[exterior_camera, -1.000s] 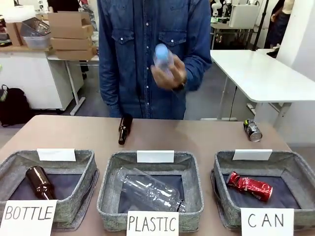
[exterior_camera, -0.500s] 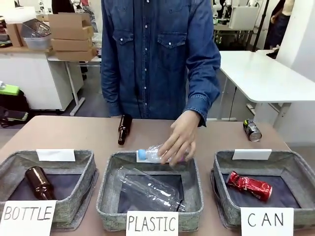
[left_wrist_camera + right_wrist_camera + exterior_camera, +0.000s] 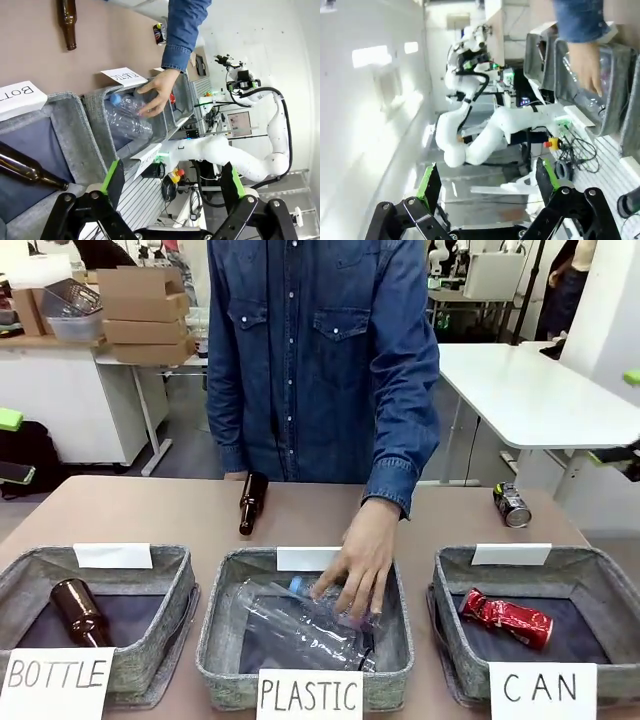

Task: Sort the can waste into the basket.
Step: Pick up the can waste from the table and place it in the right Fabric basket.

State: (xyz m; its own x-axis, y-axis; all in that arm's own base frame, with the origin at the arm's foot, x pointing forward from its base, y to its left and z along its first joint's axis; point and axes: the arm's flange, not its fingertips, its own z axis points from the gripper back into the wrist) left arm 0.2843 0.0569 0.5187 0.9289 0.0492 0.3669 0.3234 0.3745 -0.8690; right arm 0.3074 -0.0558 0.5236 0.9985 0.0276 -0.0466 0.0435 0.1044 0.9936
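Observation:
A dented red can (image 3: pixel 505 618) lies in the grey basket (image 3: pixel 600 575) signed "CAN" at the front right. A dark can (image 3: pixel 512 505) lies on its side on the table behind that basket, also seen as the dark can (image 3: pixel 160 33) in the left wrist view. My left gripper (image 3: pixel 174 169) is open and holds nothing, out to the left of the baskets; its green pads peek in as the left gripper (image 3: pixel 10 445) at the picture's edge. My right gripper (image 3: pixel 486 169) is open and holds nothing, with its tips at the right gripper (image 3: pixel 628 415) on the far right.
A person's hand (image 3: pixel 358 570) presses a clear bottle into the middle "PLASTIC" basket (image 3: pixel 215 630). The "BOTTLE" basket (image 3: pixel 150 640) on the left holds a brown bottle (image 3: pixel 80 610). Another brown bottle (image 3: pixel 253 502) lies on the table behind.
The person brought a blue-capped clear bottle down from chest height into the PLASTIC basket. Green finger pads have come in at both side edges of the front view. The cans have not moved.

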